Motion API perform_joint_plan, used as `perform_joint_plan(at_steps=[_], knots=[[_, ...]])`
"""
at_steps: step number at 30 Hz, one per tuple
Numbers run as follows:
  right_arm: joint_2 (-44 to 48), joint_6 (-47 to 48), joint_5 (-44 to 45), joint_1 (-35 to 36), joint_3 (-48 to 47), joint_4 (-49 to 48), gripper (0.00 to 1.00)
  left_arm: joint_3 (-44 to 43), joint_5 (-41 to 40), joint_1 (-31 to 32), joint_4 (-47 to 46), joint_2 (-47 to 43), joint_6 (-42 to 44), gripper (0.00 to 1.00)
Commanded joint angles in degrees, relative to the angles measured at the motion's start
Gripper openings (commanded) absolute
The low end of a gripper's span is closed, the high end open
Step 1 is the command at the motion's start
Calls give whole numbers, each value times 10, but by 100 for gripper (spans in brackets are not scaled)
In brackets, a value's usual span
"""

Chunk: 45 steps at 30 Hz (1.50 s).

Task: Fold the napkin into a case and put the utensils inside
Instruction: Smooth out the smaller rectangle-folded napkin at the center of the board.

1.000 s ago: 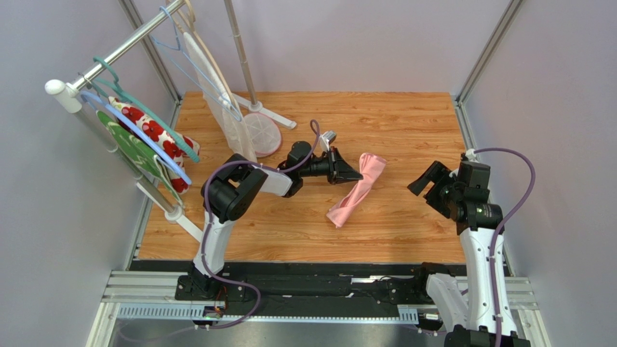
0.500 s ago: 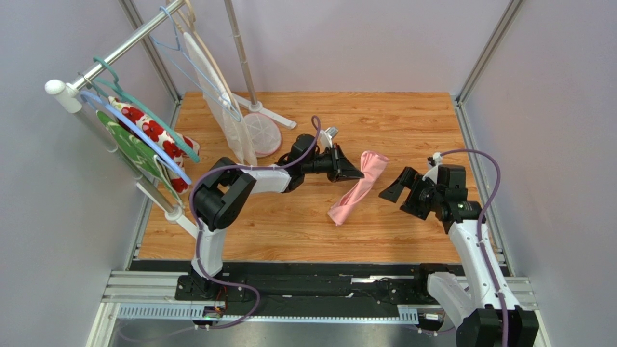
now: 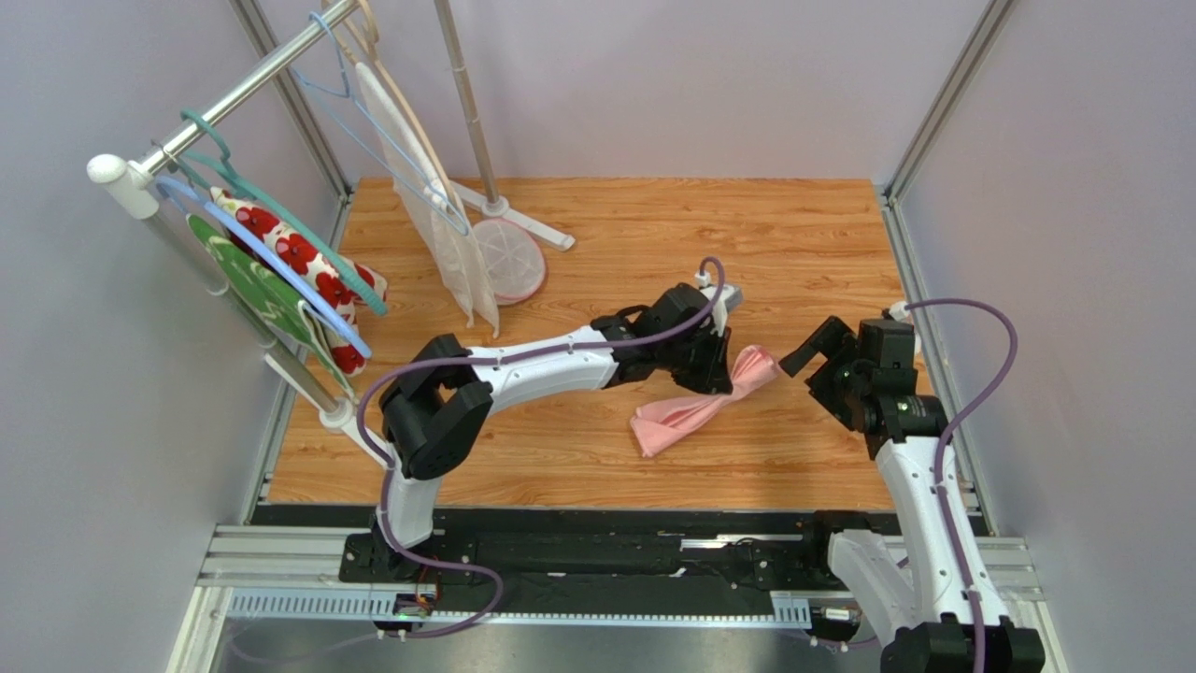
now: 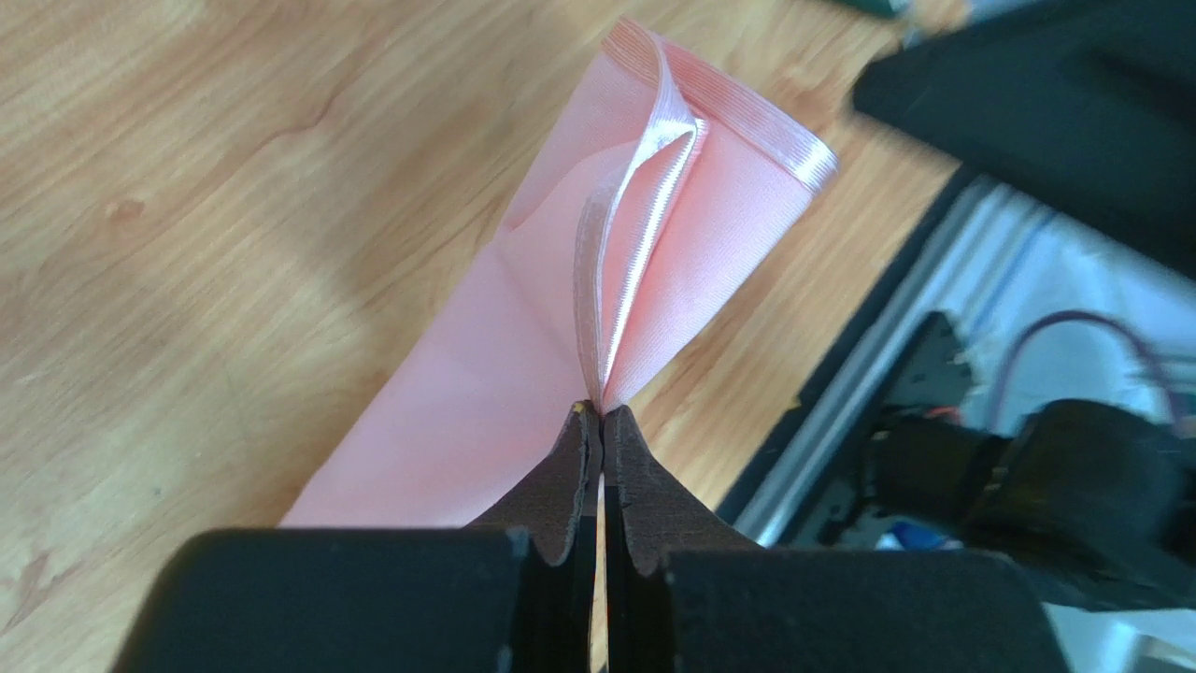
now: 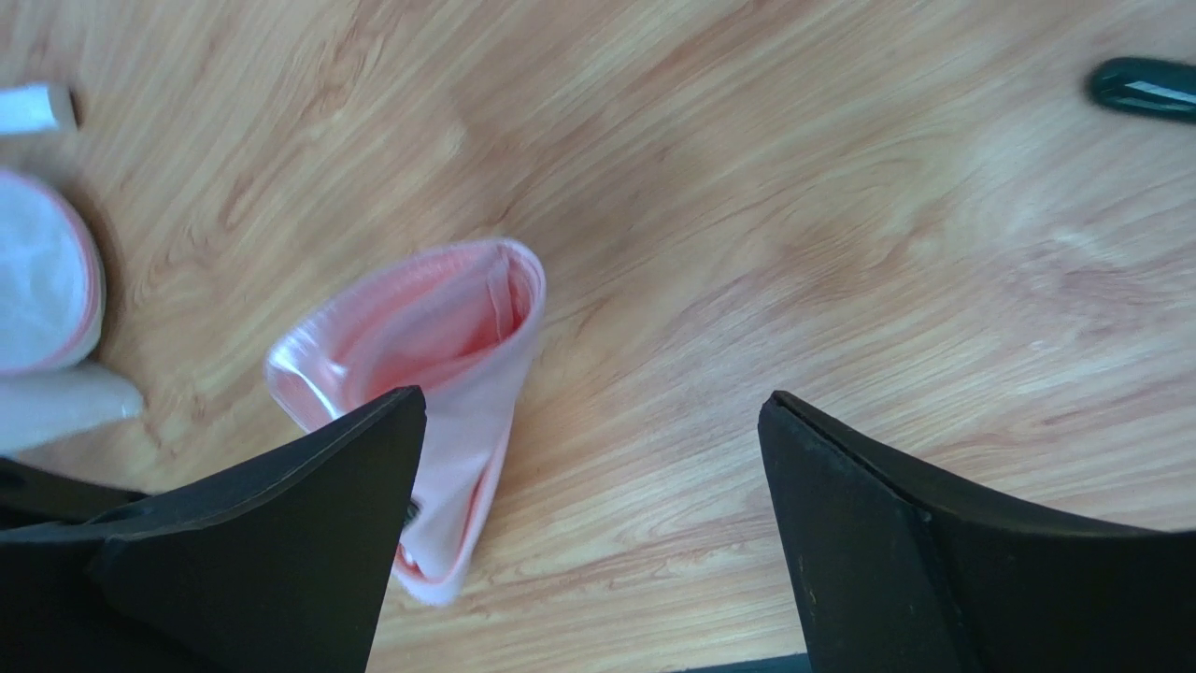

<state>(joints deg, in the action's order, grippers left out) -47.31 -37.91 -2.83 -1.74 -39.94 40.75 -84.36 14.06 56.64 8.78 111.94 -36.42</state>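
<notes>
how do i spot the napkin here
Start at the wooden tabletop. Right of its centre lies the napkin, a folded strip pinched by the left gripper. It is plain pale pink, unlike the flowered cloth and green cloth hanging at left.

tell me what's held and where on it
The left gripper pinches the pink napkin by a folded hem edge; the right gripper is open, holding nothing.

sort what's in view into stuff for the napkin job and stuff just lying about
for the job: napkin, left claw shut on it, right claw open near it
lying about: rack, flowered cloth, green cloth
</notes>
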Motion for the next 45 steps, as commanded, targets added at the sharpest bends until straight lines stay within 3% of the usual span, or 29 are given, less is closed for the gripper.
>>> perform_joint_plan(at_steps=[1, 6, 13, 17, 20, 22, 24, 25, 26, 28, 29, 33, 36, 37, 39, 40, 42, 43, 45], knots=[[28, -17, 70, -19, -29, 14, 94, -24, -120, 37, 104, 16, 105, 0], [-1, 42, 32, -27, -51, 13, 93, 26, -227, 89, 113, 3, 166, 0], [-61, 85, -113, -27, -42, -17, 90, 104, -278, 126, 91, -22, 228, 3], [-88, 95, -168, -20, -20, -62, 89, 147, -280, 125, 76, -45, 228, 25], [-131, 102, -201, 8, -20, -72, 88, 156, -280, 125, 71, -70, 229, 33], [-158, 100, -209, 49, -23, -81, 87, 156, -275, 126, 79, -87, 233, 51], [-167, 92, -198, 71, -25, -95, 87, 157, -275, 125, 87, -106, 234, 53], [-169, 89, -198, 84, -25, -102, 87, 160, -275, 125, 91, -115, 233, 67], [-174, 86, -208, 89, -27, -116, 87, 163, -273, 125, 93, -124, 233, 70], [-201, 89, -221, 96, -40, -119, 87, 175, -269, 125, 96, -158, 232, 87], [-211, 94, -227, 103, -48, -115, 87, 179, -270, 125, 99, -172, 229, 87], [-241, 105, -233, 132, -74, -119, 87, 198, -273, 125, 125, -251, 209, 84], [-269, 99, -268, 168, -79, -145, 83, 235, -265, 107, 135, -305, 152, 67], [-277, 99, -270, 187, -81, -148, 77, 264, -247, 95, 130, -318, 135, 48], [-291, 97, -261, 204, -83, -159, 70, 295, -195, 50, 108, -348, 91, 28], [-293, 86, -260, 213, -78, -167, 62, 326, -184, 36, 97, -358, 80, 9], [-306, 77, -272, 223, -62, -209, 53, 357, -145, -6, 52, -377, 55, 3], [-315, 79, -277, 227, -60, -214, 40, 382, -132, -20, 37, -382, 47, 2], [-342, 83, -288, 229, -54, -218, 27, 399, -105, -55, -5, -381, 37, 2]])
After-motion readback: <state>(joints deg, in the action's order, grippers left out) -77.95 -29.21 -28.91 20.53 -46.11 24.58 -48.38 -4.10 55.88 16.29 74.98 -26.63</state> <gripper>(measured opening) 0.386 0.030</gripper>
